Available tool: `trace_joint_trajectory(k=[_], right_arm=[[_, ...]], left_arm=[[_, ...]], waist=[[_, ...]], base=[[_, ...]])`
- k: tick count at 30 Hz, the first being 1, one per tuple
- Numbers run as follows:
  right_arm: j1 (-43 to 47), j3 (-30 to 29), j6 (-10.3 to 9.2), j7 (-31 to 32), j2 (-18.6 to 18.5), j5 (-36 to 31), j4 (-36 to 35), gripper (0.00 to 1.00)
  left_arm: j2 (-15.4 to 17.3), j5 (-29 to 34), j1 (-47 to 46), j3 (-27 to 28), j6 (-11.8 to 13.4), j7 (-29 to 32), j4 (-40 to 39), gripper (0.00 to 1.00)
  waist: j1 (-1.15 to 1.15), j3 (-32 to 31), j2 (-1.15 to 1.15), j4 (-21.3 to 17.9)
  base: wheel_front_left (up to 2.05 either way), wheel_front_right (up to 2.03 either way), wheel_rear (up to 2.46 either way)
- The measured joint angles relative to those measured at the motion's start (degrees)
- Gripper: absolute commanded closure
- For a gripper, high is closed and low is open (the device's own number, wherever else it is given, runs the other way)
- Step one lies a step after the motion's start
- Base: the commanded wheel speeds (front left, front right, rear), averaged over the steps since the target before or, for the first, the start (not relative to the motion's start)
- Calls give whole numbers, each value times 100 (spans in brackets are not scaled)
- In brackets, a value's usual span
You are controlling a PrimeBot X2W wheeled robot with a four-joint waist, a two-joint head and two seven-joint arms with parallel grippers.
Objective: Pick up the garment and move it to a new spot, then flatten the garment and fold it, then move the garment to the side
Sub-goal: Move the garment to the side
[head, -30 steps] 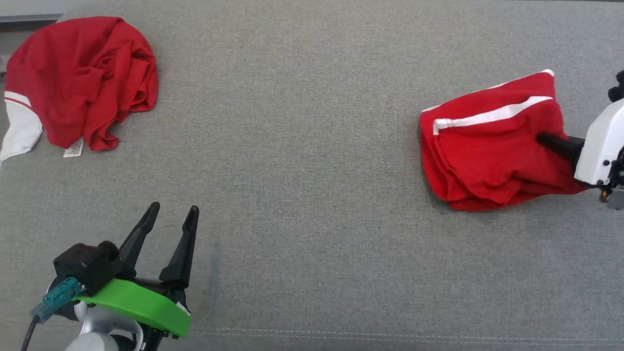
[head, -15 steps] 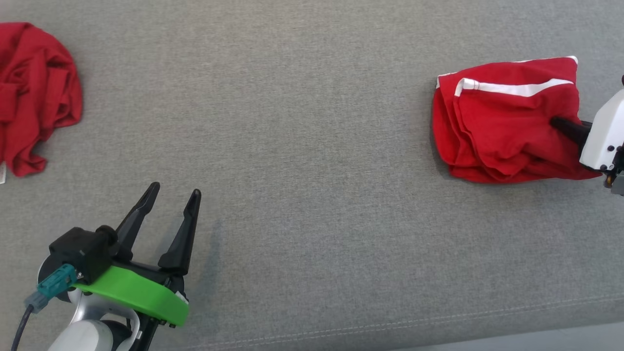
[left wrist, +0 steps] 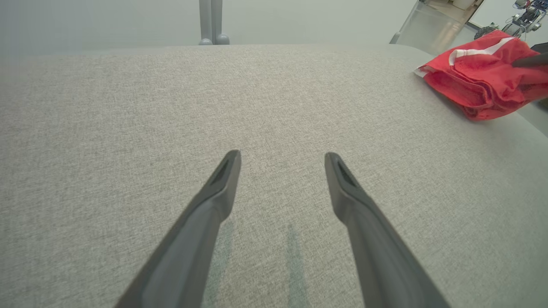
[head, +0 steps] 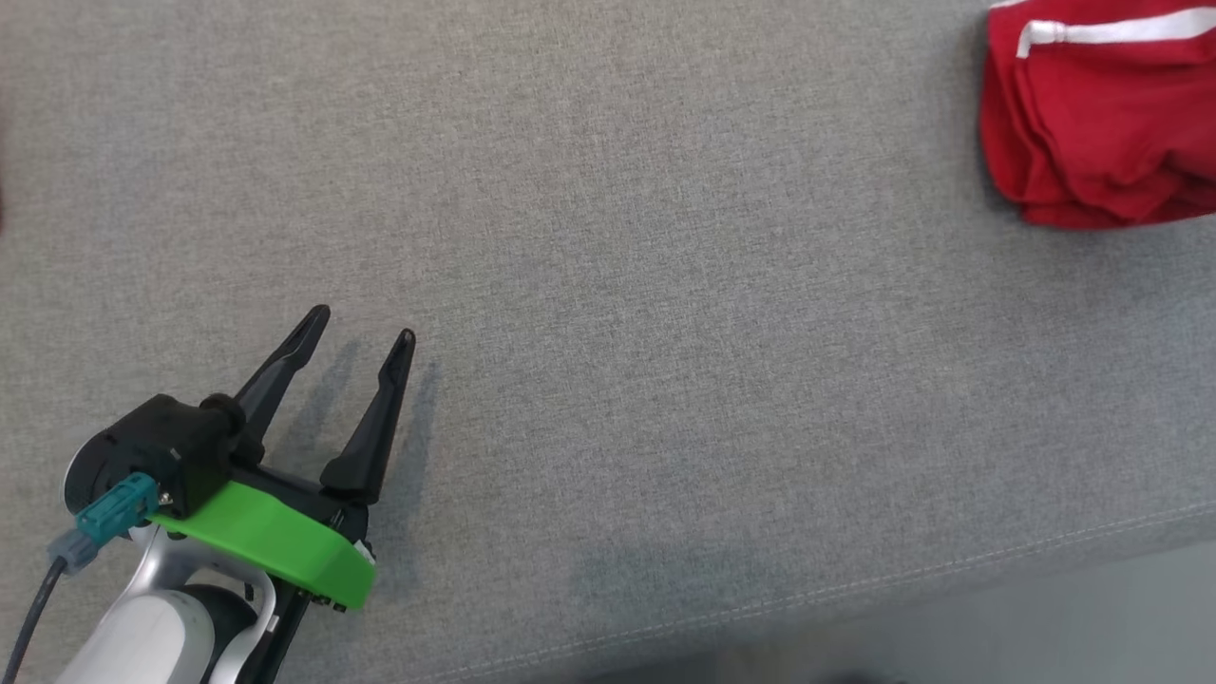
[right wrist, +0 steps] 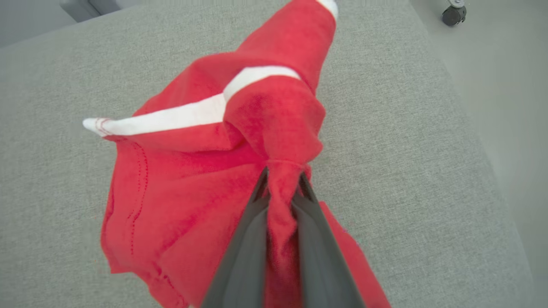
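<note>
**A:** What do we hold in our right gripper [right wrist: 283, 174]?

**B:** We have its two dark fingers clamped on a bunched fold of the red cloth garment with a white stripe [right wrist: 192, 179]. The rest of the cloth spreads ahead of the fingertips and to their left, over the grey woven fabric surface [right wrist: 406, 149].

**A:** And our left gripper [head: 364, 323]?

**B:** Its fingers are spread wide with nothing between them, low over the grey surface. We see the garment well apart from it, far ahead and to its right.
</note>
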Motion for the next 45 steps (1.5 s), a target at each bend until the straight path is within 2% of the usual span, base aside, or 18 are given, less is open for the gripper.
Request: trace_joint_trajectory(k=[15, 25, 26, 27, 28, 29, 30, 31, 45], right_arm=[[-589, -330, -42, -289, -66, -225, 638, 100], [-802, -333, -42, -641, -77, -616, 1117, 100], [-849, -334, -42, -748, -78, -728, 1218, 87], [-884, -339, -42, -806, -78, -773, 1284, 65], [-916, -347, -42, -862, -81, -811, 1340, 52], [-948, -354, -42, -923, -80, -860, 1393, 52], [-979, -355, -42, -965, -77, -916, 1447, 17], [-1005, -353, -42, -981, -70, -971, 1492, 0], [-983, -316, -42, -1357, 189, -1363, 2434, 0]], left_arm=[[138, 229, -225, 263, 42, 350, -366, 0], [127, 326, -242, 468, 43, 393, -372, 0], [114, 326, -242, 487, 43, 394, -377, 0], [104, 326, -242, 499, 42, 400, -380, 0], [92, 326, -242, 513, 42, 401, -383, 0], [80, 327, -242, 533, 43, 401, -387, 0], [71, 328, -242, 552, 43, 402, -390, 0], [66, 328, -242, 566, 43, 412, -391, 0], [-108, 385, -242, 608, 43, 443, -301, 0]], waist=[[0, 979, 0, -39], [0, 1283, 0, 3], [0, 1295, 0, -2], [0, 1301, 0, -5], [1, 1308, 0, -8], [0, 1315, 0, -10], [0, 1322, 0, -13], [0, 1327, 0, -16], [0, 1221, 0, -38]], base=[[0, 0, 0], [0, 0, 0], [0, 0, 0], [0, 0, 0], [0, 0, 0], [0, 0, 0], [0, 0, 0], [0, 0, 0], [0, 0, 0]])
